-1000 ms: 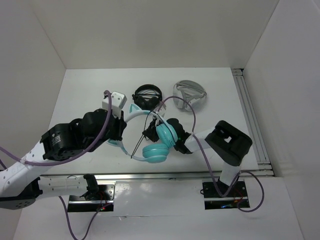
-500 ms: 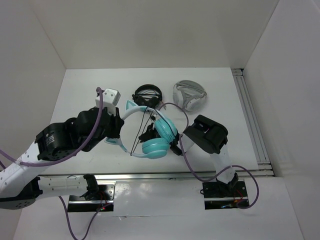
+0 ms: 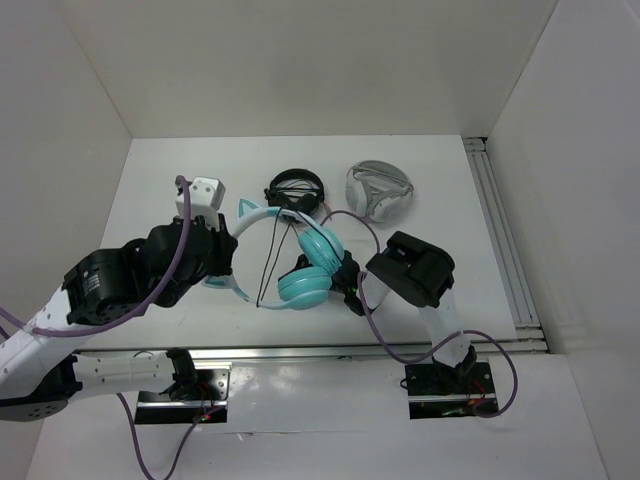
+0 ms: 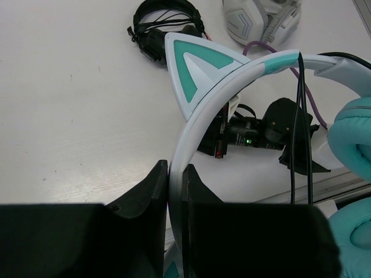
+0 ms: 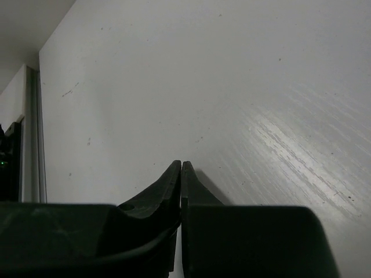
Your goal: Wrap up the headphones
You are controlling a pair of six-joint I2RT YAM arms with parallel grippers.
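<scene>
The teal headphones (image 3: 305, 284) hang just above the table's middle, their pale headband (image 3: 262, 215) arching up to the left. My left gripper (image 3: 228, 262) is shut on the headband (image 4: 203, 124) below the cat ear (image 4: 194, 63); in the left wrist view its gripper (image 4: 175, 174) has the band pinched between its jaws. The thin black cable (image 3: 270, 262) runs from the headband down past the earcups (image 4: 353, 130). My right gripper (image 3: 350, 290) sits beneath the earcups, low over the table. In the right wrist view the gripper (image 5: 181, 165) is shut, with nothing between its jaws.
Black headphones (image 3: 295, 190) and grey-white headphones (image 3: 378, 190) lie at the back of the table. They also show in the left wrist view, the black pair (image 4: 165, 23) and the grey-white pair (image 4: 264, 17). A metal rail (image 3: 500, 230) runs along the right edge.
The headphones have moved left with my left gripper. The right arm folded in and lowered its gripper, staying by the lower earcup.
</scene>
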